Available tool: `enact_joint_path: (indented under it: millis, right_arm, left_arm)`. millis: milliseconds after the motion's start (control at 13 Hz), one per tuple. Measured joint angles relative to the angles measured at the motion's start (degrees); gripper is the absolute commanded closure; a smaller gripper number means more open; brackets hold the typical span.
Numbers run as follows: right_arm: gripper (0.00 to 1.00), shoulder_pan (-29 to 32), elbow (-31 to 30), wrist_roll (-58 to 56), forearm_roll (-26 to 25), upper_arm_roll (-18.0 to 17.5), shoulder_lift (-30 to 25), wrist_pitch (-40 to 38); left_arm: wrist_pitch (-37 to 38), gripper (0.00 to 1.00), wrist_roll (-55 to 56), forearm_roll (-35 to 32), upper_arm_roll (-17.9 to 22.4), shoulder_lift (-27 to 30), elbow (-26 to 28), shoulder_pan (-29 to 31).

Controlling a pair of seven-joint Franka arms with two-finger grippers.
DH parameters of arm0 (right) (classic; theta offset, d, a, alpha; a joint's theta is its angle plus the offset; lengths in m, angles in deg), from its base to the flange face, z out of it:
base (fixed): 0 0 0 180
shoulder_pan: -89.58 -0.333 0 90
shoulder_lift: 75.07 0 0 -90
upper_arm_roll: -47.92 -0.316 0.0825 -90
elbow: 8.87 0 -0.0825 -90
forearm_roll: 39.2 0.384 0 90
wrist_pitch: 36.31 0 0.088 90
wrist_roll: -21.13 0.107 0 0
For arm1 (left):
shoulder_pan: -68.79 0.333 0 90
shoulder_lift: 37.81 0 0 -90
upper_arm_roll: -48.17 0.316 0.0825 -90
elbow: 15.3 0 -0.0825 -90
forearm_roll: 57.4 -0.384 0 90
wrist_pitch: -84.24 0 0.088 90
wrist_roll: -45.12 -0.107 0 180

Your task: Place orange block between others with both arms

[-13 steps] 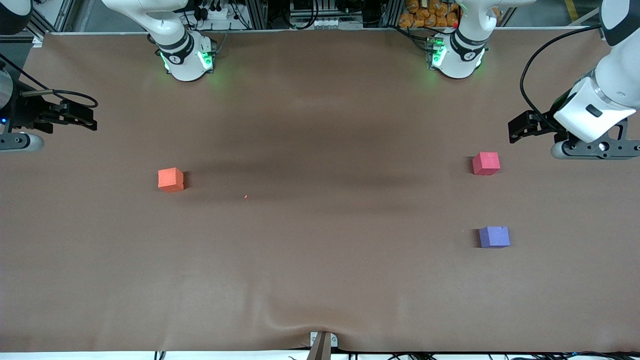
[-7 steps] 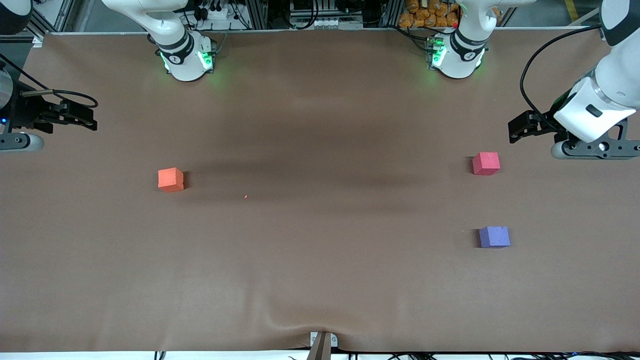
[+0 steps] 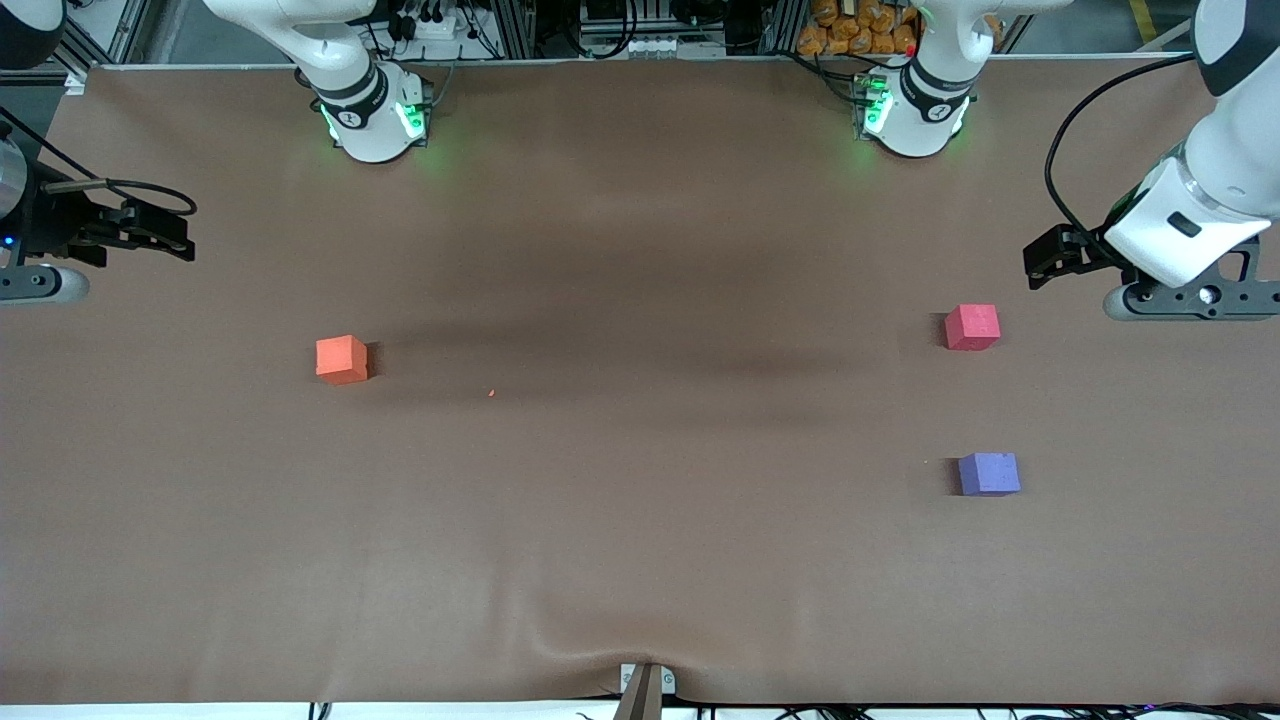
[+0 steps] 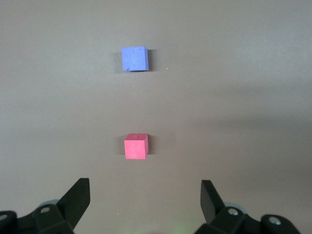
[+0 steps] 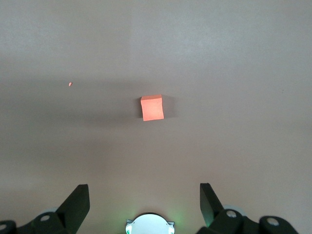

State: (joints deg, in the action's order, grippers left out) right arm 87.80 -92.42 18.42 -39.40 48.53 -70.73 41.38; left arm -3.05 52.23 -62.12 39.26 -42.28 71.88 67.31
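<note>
The orange block (image 3: 341,359) sits alone on the brown bench (image 3: 640,560) toward the right arm's end, exactly where it lay a second ago, with a tiny orange crumb (image 3: 491,393) on the bench a little way off toward the middle. The red cube (image 3: 972,326) and the purple cube (image 3: 989,473) rest toward the left arm's end, well apart from the orange block, the purple one nearer the front camera than the red one and a bare gap between them; neither has moved. The left claw (image 4: 145,200) hangs in the air over the bench edge at the left arm's end, near the red cube, its fingers spread wide and holding nothing. Compared with the earlier frames, the left arm (image 3: 1205,190) has shifted very slightly toward that end of the bench, the only change visible. The right claw (image 5: 144,202) hangs over the bench edge at the right arm's end, fingers spread wide and empty, in the same pose as before; its wrist view looks down on the orange block (image 5: 152,107), untouched.
</note>
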Motion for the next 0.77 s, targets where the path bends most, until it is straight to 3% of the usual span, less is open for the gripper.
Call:
enact_joint_path:
  millis: [767]
  right_arm:
    - [0.0,-0.68,0.0,0.0,0.0,-0.03,0.12,-0.09]
  left_arm:
    - [0.0,0.0,-0.01,0.0,0.05,-0.04,0.0,0.25]
